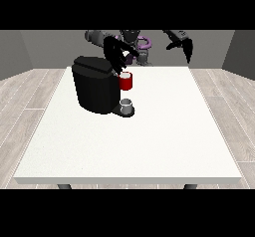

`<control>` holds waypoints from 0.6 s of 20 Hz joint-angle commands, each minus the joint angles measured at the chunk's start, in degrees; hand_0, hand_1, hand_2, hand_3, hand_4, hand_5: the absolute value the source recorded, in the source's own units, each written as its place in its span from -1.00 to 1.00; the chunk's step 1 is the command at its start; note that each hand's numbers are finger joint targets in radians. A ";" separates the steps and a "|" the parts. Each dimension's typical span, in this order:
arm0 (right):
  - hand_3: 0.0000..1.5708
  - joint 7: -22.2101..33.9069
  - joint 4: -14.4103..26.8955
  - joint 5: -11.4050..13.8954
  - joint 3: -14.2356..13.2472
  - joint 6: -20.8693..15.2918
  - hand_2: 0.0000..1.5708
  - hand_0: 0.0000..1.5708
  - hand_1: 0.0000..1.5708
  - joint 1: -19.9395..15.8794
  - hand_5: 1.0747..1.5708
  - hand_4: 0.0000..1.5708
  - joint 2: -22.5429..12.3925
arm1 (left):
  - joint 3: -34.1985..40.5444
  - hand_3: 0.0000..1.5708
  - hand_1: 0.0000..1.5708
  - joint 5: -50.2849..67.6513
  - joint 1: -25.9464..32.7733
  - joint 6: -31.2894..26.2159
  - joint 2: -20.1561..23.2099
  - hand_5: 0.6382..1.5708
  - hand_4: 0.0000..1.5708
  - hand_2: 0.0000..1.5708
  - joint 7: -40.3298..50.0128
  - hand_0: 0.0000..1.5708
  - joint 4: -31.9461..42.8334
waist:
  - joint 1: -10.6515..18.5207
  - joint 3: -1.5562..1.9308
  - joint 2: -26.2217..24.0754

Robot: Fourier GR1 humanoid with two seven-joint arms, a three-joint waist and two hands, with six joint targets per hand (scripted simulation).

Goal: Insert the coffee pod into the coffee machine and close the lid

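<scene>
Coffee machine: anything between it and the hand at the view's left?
Nothing visible. That hand is at the top of the coffee machine, just above a red thing at the machine. A grey thing sits on its base below.

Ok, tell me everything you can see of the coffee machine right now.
The coffee machine is a squat black block standing upright on the left half of the white table, towards the robot's side. Its top slopes, and a dark base juts out at its right with a small grey cup-like thing on it. A red thing at the machine sits above that. The hand at the view's left reaches down just over the red thing; contact cannot be told.
</scene>
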 commanded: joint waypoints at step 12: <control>-1.00 -0.85 -8.56 0.20 -1.05 2.72 -1.00 -1.00 -1.00 -8.92 1.00 -1.00 -1.26 | -3.38 -1.00 -1.00 1.17 -6.98 -4.60 -0.55 1.00 -0.60 -1.00 -0.34 -1.00 0.47 | 15.12 -1.82 6.93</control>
